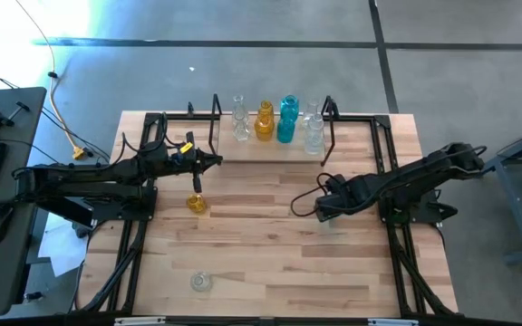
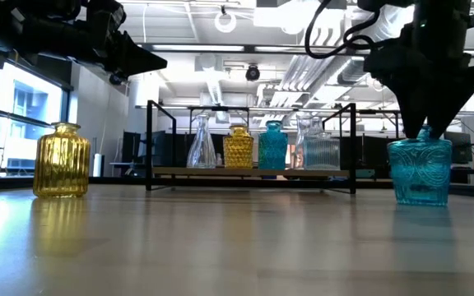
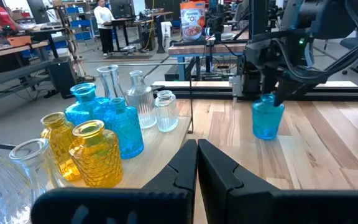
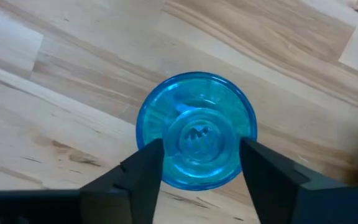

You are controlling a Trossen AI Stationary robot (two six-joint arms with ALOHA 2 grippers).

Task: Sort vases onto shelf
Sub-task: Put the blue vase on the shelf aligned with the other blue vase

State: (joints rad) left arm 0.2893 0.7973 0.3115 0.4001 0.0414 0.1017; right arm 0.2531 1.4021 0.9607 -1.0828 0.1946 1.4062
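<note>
right end effector [image 4: 197,165] straddling a teal vase [image 4: 196,129] on the wooden worktop [image 1: 270,244]

seen from the right wrist, the dark fingers stand spread on either side of the round, glossy blue glass, whose embossed body shows only in the low view. the left end effector [image 3: 196,163] is pressed together, above the worktop near the shelf [image 1: 270,149], a pale board in a thin black frame holding clear, amber and teal vases; the left wrist view shows their ribbed and dimpled surfaces. a ribbed amber vase [image 1: 196,204] and a clear vase [image 1: 201,282] stand apart on the planks.
</note>
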